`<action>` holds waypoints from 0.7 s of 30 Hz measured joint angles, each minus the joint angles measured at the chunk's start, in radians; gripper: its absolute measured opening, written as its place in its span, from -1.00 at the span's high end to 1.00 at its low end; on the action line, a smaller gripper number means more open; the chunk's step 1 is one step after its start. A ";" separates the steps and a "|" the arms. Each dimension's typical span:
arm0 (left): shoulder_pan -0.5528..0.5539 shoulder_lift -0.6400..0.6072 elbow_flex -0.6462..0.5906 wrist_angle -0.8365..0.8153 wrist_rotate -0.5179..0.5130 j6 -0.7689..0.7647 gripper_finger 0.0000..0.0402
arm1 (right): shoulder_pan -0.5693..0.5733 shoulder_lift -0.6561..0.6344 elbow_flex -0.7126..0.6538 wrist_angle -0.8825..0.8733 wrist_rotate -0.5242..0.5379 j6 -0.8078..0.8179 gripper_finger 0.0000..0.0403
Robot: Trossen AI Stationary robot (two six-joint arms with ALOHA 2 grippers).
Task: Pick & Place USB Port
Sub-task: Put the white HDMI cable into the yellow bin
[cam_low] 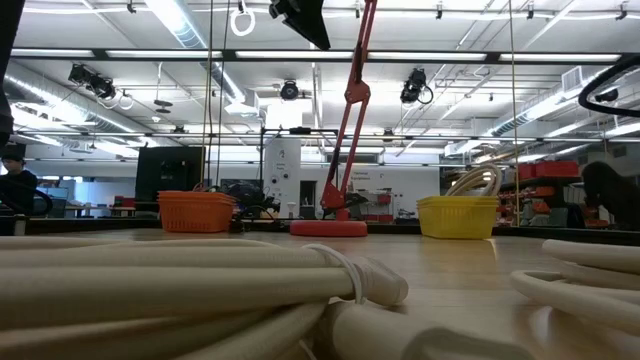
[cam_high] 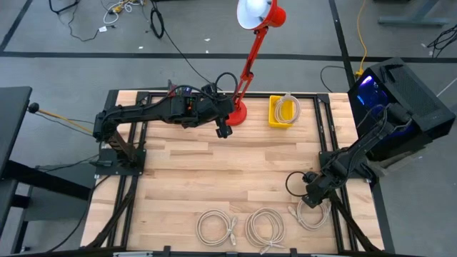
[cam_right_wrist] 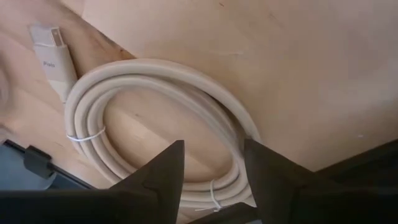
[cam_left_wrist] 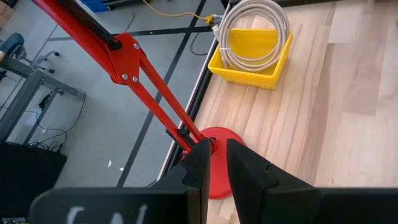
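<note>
Now, we had the right gripper (cam_right_wrist: pixel 211 171) hovering over the coiled USB cable (cam_right_wrist: pixel 168 130) at about four o'clock on the table (cam_high: pixel 214 171), its fingers partly open and holding nothing. Two more coils (cam_high: pixel 216 227) lay at six o'clock. The yellow bin (cam_high: pixel 283 112), one cable already inside, sat at one o'clock beside the red lamp's base (cam_high: pixel 235 112). The left gripper (cam_left_wrist: pixel 214 165) hung at twelve o'clock over that base, fingers narrow and empty. The risk, as we judged it, was in the grab: catching a single loop could let the coil sag open, and the plug (cam_right_wrist: pixel 53 53) might snag the bin's rim. A swing near the lamp arm could clip it too.
</note>
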 joint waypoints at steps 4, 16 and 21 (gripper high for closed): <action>0.000 0.000 0.000 0.000 0.000 0.000 0.71 | -0.003 0.000 0.000 0.000 0.008 0.010 0.17; 0.000 0.000 0.000 0.001 0.000 -0.001 0.71 | -0.005 0.020 -0.108 0.118 -0.040 0.051 0.54; 0.000 0.000 0.000 0.001 0.000 -0.006 0.71 | -0.005 0.020 -0.113 0.132 -0.035 0.011 0.93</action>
